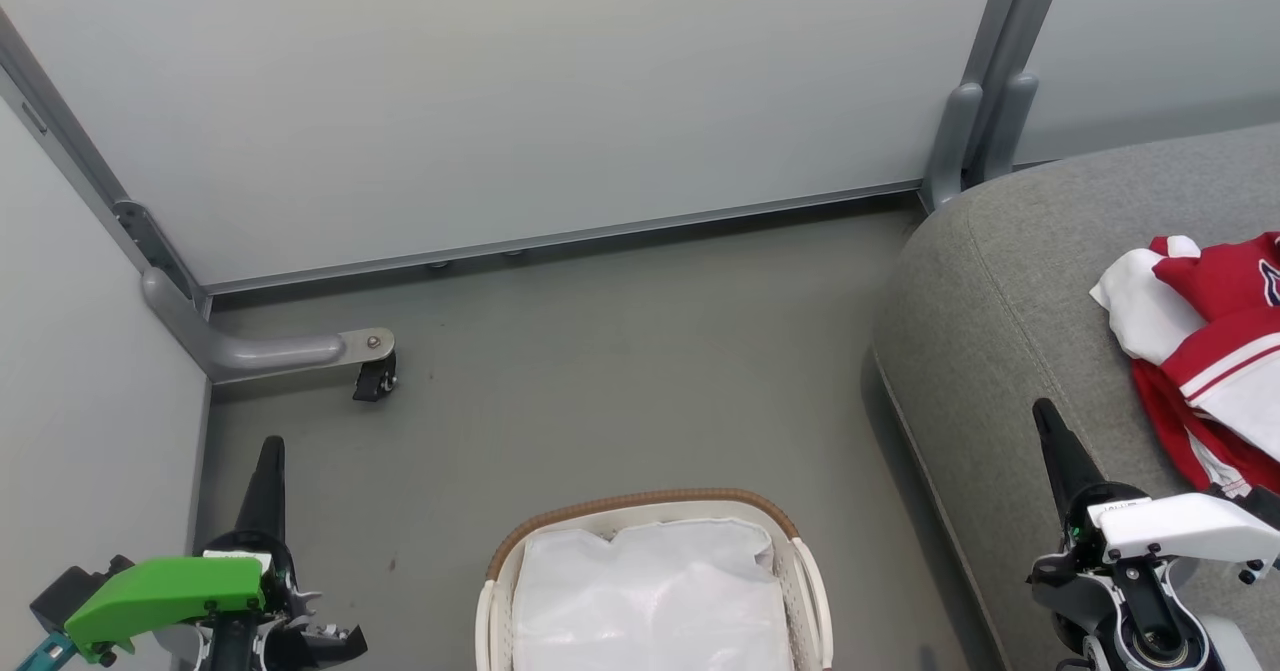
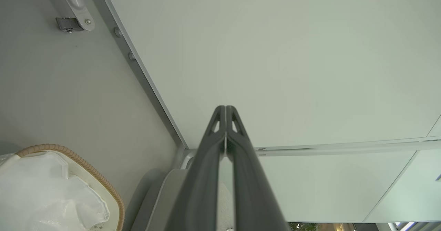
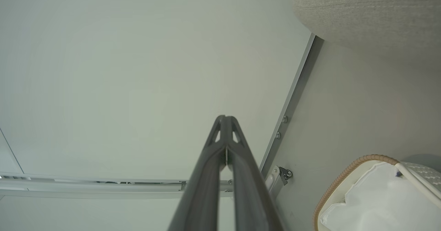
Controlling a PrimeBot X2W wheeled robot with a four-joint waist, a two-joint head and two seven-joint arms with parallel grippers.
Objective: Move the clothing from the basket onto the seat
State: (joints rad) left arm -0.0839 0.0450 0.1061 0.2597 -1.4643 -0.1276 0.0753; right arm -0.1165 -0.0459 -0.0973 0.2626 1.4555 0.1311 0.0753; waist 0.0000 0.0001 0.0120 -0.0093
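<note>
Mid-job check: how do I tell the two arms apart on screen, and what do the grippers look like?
Each gripper has two long, dark grey tapered fingers with triangular cut-outs near the tips. The left gripper sits on a wrist with a bright green plastic cover and a teal part beside it; the right gripper has a white plastic cover with small dark screws.

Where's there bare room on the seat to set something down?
The seat is bare across its rounded left corner, between the clothing and the cushion's floor-side edge. Its right part is crowded by that red-and-white pile. Open floor lies between the basket and the wall.
</note>
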